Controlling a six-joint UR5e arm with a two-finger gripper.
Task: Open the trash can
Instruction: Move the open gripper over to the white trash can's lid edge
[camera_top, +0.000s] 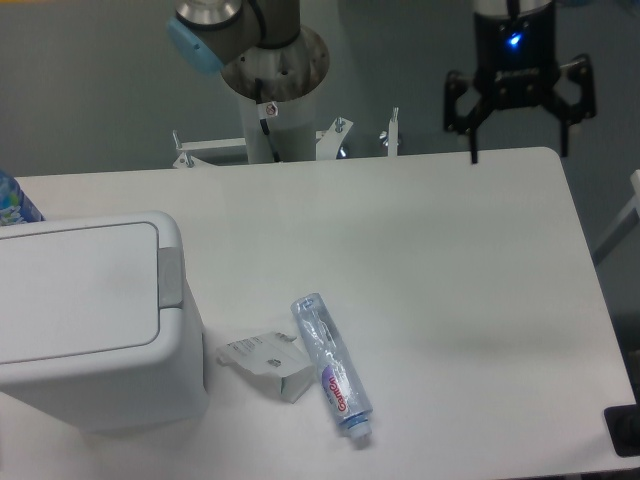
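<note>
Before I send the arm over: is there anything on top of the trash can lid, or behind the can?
The trash can lid is shut and bare, with its grey latch at the right edge. A blue-patterned object peeks out behind it, mostly hidden. The gripper is open, far right.

trash can (85, 320): white all over is being shown, the flat lid included, at the near left
latch button (171, 277): a pale grey is being shown against the white lid
gripper (518, 112): black fingers are being displayed at the far right, with a small blue light glowing above them
table (440, 260): a plain white top is being presented
cardboard box (266, 362): white, with small dark print being shown on one flap
toothpaste tube (331, 366): clear with blue tints, a red and purple logo being displayed near the cap
arm joint cap (190, 42): light blue is being shown at the far left, on a grey arm
</note>
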